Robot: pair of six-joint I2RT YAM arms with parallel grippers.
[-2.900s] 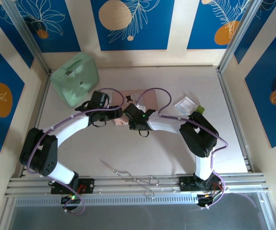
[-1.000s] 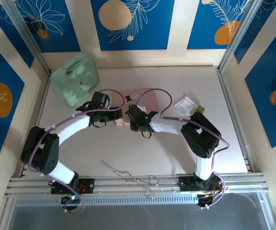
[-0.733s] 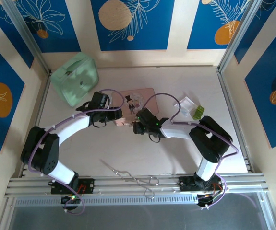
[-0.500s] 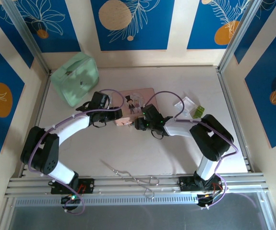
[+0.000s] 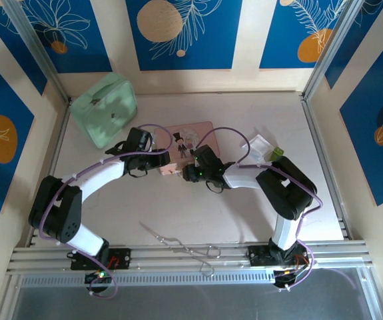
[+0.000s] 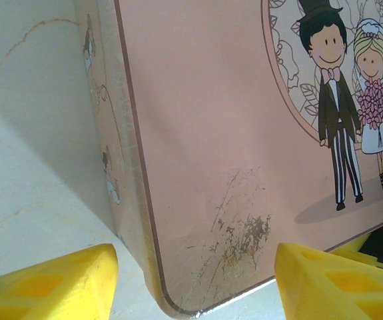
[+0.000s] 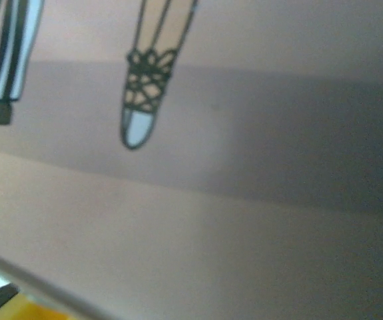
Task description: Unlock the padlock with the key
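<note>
Right gripper (image 5: pixel 192 171): is drawn back to the near edge of the pink tin (image 5: pixel 190 135), which is now uncovered; its grip cannot be told. Left gripper (image 6: pixel 194 267): is set astride the tin's corner, clamping undetermined. Unlocking is judged not yet begun.

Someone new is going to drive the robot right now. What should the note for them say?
Left end effector: open, its yellow fingers either side of the near-left corner of the flat pink tin with a bride-and-groom picture.
Right end effector: at the tin's near edge, lid close under its camera; open or shut, I cannot tell.
The padlock and the key: too small or hidden to place.
Done: both arms are at the tin.
Left: find the padlock, fit the key, turn it.
</note>
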